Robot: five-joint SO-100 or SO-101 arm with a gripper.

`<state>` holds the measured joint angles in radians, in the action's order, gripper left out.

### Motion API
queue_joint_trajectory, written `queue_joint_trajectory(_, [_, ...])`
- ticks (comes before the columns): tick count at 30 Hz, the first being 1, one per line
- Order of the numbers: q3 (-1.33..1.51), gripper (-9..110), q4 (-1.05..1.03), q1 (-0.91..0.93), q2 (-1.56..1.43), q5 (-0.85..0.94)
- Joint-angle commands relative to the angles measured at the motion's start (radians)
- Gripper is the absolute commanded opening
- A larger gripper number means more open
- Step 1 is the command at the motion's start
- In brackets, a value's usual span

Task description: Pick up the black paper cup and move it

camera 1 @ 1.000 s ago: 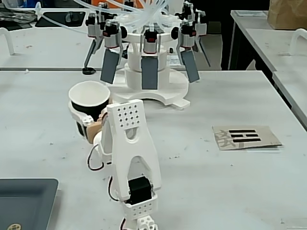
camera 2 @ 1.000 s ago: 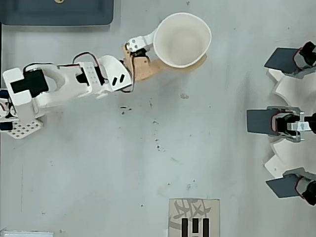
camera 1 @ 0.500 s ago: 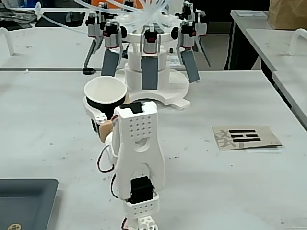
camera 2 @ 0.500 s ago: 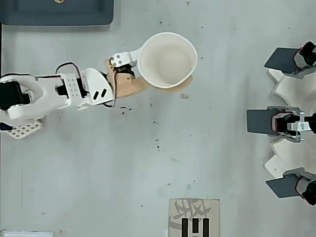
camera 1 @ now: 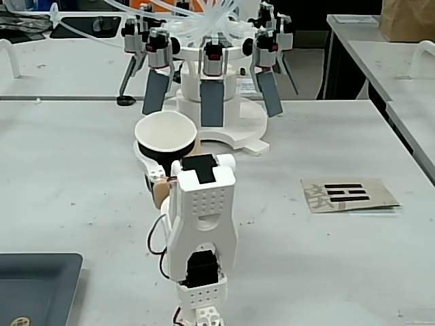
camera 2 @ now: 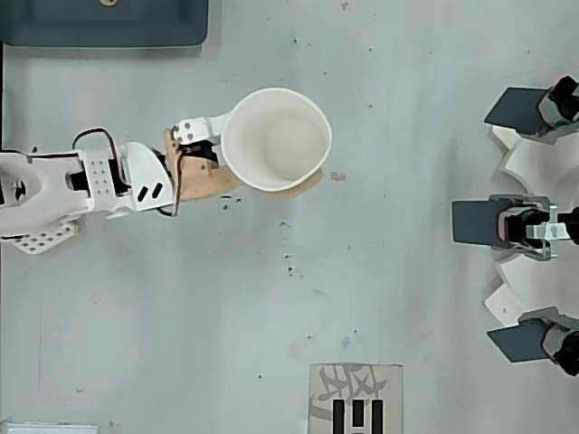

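Note:
The black paper cup stands upright with its white inside and rolled rim showing; its matte black wall appears in the fixed view. My gripper is shut on the cup, with a white finger on one side and a tan finger along the other. The rim looks slightly squeezed out of round. In the fixed view the gripper sits just beyond the white arm, which hides the cup's base. Whether the cup touches the table cannot be told.
A white machine with dark grey paddles stands just beyond the cup. A dark tray lies beside the arm's base. A card with black bars lies on the table to the right in the fixed view.

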<state>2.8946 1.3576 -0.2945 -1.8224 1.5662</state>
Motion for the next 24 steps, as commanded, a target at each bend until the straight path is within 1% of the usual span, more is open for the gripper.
queue_joint_trajectory(1, [0.005, 7, 0.026, 0.018, -0.072, 0.008])
queue_joint_trajectory(16, [0.115, 7, 0.008, 0.137, -0.153, -0.003])
queue_joint_trajectory(24, [0.11, 7, -0.064, 0.199, -0.152, -0.012])
